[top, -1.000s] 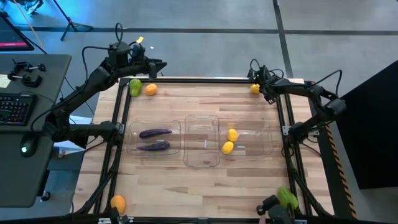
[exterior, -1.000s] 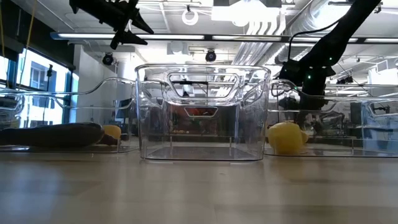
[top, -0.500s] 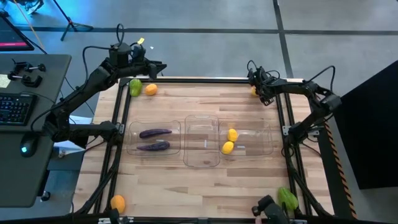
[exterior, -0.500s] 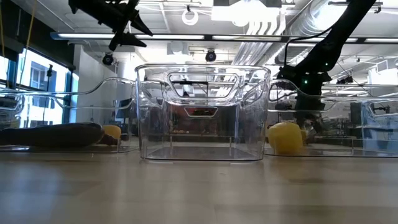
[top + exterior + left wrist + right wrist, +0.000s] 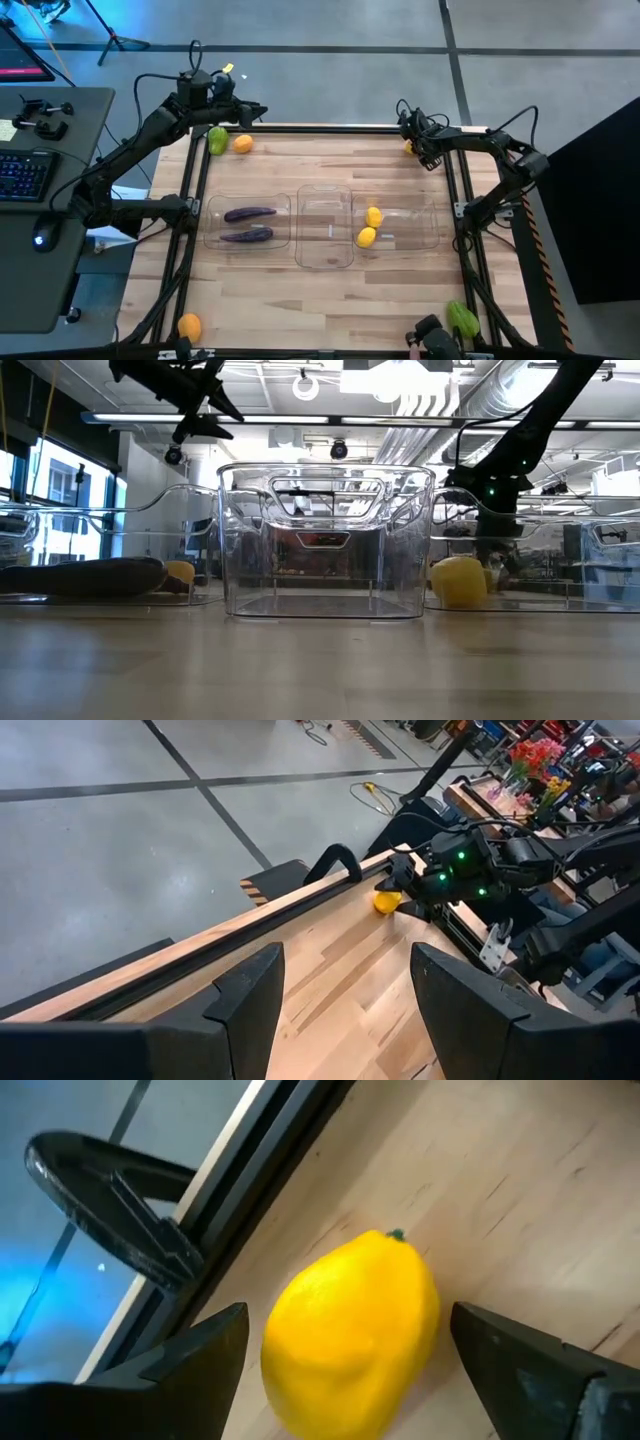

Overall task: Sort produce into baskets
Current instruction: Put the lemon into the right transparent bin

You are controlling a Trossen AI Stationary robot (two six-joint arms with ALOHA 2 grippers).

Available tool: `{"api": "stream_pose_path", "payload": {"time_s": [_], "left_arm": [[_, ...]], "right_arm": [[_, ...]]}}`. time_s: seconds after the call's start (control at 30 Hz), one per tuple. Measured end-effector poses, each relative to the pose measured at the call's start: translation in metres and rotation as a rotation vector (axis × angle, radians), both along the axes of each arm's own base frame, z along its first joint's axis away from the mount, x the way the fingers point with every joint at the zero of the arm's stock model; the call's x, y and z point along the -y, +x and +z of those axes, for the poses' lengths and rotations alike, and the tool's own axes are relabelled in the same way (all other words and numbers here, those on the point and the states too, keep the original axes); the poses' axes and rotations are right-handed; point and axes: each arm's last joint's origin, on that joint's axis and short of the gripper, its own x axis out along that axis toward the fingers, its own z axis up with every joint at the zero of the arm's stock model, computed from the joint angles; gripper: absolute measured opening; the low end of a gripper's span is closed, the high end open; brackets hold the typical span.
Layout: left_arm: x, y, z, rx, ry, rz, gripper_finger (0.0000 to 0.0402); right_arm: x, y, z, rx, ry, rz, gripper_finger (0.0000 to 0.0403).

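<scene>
A wooden table [image 5: 320, 300] carries three clear bins. At its far right corner, the right gripper [image 5: 413, 146] straddles a lemon [image 5: 352, 1330], fingers spread wide, not yet grasping. Closing off-centre could roll the lemon off the edge. Only the right wrist view shows it between the fingers. The left gripper [image 5: 340, 990] waits half-open, empty, above the far left corner.

No text, label, brand, number or sign can be read in any view. The keyboard [image 5: 22, 172] on the side desk [image 5: 60, 250] shows keys too small to make out, and the clear bins [image 5: 325, 540] carry no legible marking.
</scene>
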Motion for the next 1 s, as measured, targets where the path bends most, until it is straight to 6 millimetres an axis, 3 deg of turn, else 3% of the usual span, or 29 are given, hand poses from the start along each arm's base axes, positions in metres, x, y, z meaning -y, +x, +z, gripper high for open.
{"api": "stream_pose_path", "payload": {"time_s": [0.57, 0.7, 0.9, 1.0], "left_arm": [[0.0, 0.0, 0.0, 0.0, 0.0, 0.0, 0.0207], [0.0, 0.0, 0.0, 0.0, 0.001, 0.0, 0.0207], [0.0, 0.0, 0.0, 0.001, 0.002, 0.0, 0.0207], [0.0, 0.0, 0.0, 0.004, -0.001, -0.01, 0.0207]], "right_arm": [[-0.001, 0.0, 0.0, -0.006, -0.01, -0.03, 0.033], [-0.002, -0.001, -0.003, -0.016, 0.024, -0.017, 0.0282], [-0.003, -0.001, -0.003, -0.044, 0.049, 0.087, 0.0164], [-0.006, 0.001, 0.008, -0.053, 0.02, 0.182, 0.015]]}}
